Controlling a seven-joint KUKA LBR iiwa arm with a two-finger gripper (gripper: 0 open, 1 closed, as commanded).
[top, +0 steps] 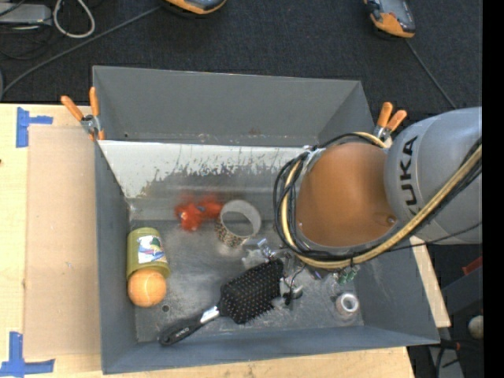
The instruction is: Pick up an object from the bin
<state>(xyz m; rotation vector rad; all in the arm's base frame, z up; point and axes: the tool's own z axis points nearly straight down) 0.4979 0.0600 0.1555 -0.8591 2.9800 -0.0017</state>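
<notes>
The arm's orange cover (pixel 342 199) is hanging at 3 o'clock in the bin (pixel 228 109), hiding the jaws; I cannot tell their state. One black hairbrush (pixel 246 296) is lying beside it at 6 o'clock, one white ring (pixel 239 223) at centre, and one green bottle (pixel 146 260) at 9.

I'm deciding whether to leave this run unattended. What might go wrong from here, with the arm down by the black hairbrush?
The gripper sits at the head end of the black hairbrush; an off-centre grab could slip or let the long handle tip it out. The white cup and silver ring lie close by and might get knocked. The orange wrist cover hides the contact point.
</notes>
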